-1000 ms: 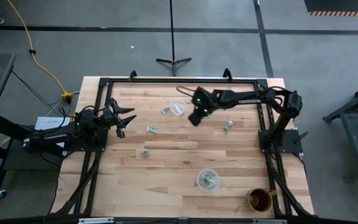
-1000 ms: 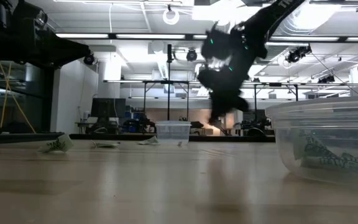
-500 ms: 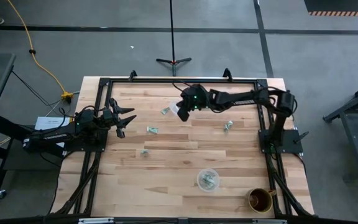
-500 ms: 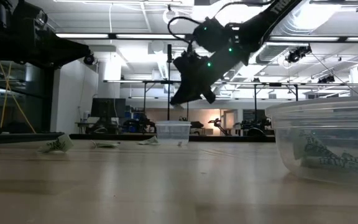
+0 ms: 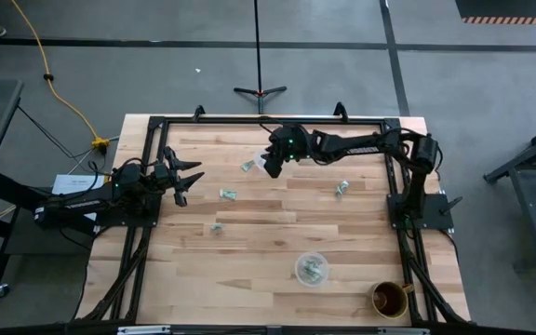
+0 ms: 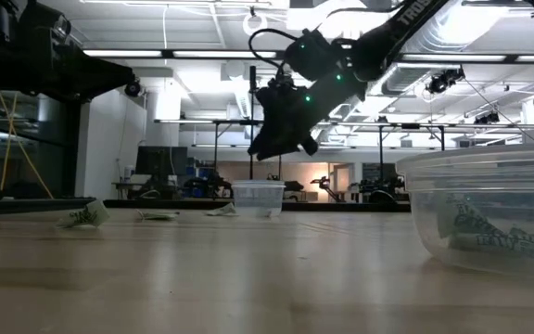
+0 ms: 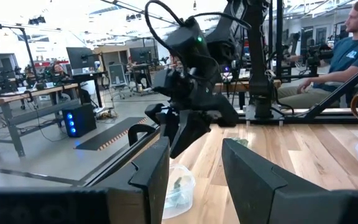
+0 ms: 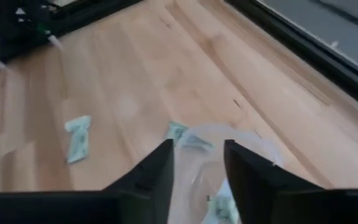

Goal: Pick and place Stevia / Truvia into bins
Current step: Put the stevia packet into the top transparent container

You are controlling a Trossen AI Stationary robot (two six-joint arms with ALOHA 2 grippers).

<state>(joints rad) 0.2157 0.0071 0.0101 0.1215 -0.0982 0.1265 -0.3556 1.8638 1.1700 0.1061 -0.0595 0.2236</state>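
Note:
My right gripper [image 5: 272,165] hangs over the far clear bin [image 8: 224,155], fingers open, pointing down at a slant. A pale sachet [image 8: 221,205] lies inside this bin. The second bin [image 5: 311,270], nearer the front edge, holds sachets too. Several Stevia sachets lie flat on the wood: one [image 5: 247,167] beside the far bin, one [image 5: 228,194], one [image 5: 216,226] and one [image 5: 341,188]. My left gripper [image 5: 186,180] waits open at the table's left edge.
A brown mug [image 5: 391,300] stands at the front right corner. A black frame [image 5: 268,119] runs along the table's far and side edges. Bare wood lies between the two bins. A person sits beyond the table [image 7: 353,56].
My right gripper has risen and gone toward the table's far left, from the middle of the far half to a spot over the far bin, tipping its fingers up from steeply down to a slant toward the left.

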